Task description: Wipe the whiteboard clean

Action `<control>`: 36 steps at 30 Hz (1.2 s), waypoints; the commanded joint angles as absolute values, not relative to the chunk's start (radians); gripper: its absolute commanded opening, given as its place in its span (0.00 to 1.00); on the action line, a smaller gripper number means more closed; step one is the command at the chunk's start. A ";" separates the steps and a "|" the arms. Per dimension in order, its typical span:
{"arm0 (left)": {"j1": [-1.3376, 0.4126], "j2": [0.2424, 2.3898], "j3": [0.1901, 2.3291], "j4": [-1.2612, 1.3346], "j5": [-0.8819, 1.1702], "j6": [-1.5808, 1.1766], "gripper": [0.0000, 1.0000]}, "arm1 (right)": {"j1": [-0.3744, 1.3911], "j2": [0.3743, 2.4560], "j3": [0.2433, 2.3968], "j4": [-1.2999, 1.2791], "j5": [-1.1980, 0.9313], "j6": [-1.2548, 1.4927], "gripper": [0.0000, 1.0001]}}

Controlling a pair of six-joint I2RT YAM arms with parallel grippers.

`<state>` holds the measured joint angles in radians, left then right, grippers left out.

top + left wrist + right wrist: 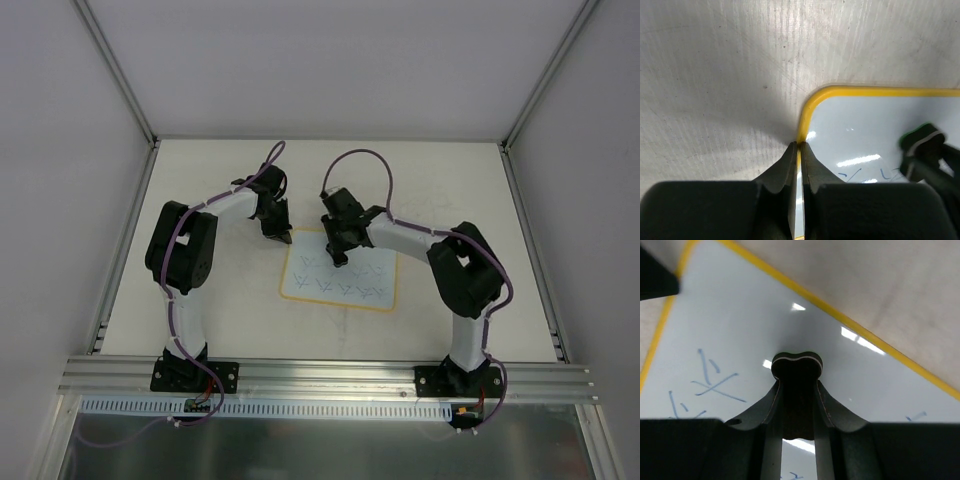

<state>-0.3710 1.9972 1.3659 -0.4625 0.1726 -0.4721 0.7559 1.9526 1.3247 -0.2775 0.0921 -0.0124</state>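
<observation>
The whiteboard (345,290), white with a yellow border, lies flat mid-table and bears blue scribbles (340,285). My left gripper (282,238) is shut, its tips resting on the board's left border near the far left corner (800,145). My right gripper (340,256) is shut on a small black eraser (796,364) and holds it down on the upper part of the whiteboard (740,315). Scribbles (715,382) lie just left of the eraser. The eraser tip (921,139) also shows in the left wrist view, over the whiteboard (865,120).
The pale tabletop (220,190) surrounds the board. White walls with aluminium frame rails (125,250) close in the left, right and back sides. An aluminium rail (330,378) with both arm bases runs along the near edge.
</observation>
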 commanded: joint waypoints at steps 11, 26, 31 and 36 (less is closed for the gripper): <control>-0.344 2.063 1.341 -0.508 0.106 -0.468 0.00 | 0.512 1.772 1.046 -0.560 0.313 0.391 0.00; -0.342 2.057 1.344 -0.506 0.107 -0.469 0.00 | 0.500 1.859 1.129 -0.523 0.210 0.422 0.00; -0.342 2.059 1.345 -0.506 0.126 -0.466 0.00 | 0.538 1.991 1.299 -0.502 0.097 0.292 0.00; -0.342 2.057 1.348 -0.506 0.123 -0.460 0.00 | 0.583 2.089 1.411 -0.514 0.029 0.200 0.00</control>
<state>-0.3317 2.0048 1.3720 -0.4553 0.1932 -0.4824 0.5232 1.9728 1.3991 -0.4839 0.1860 0.2790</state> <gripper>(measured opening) 0.017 0.271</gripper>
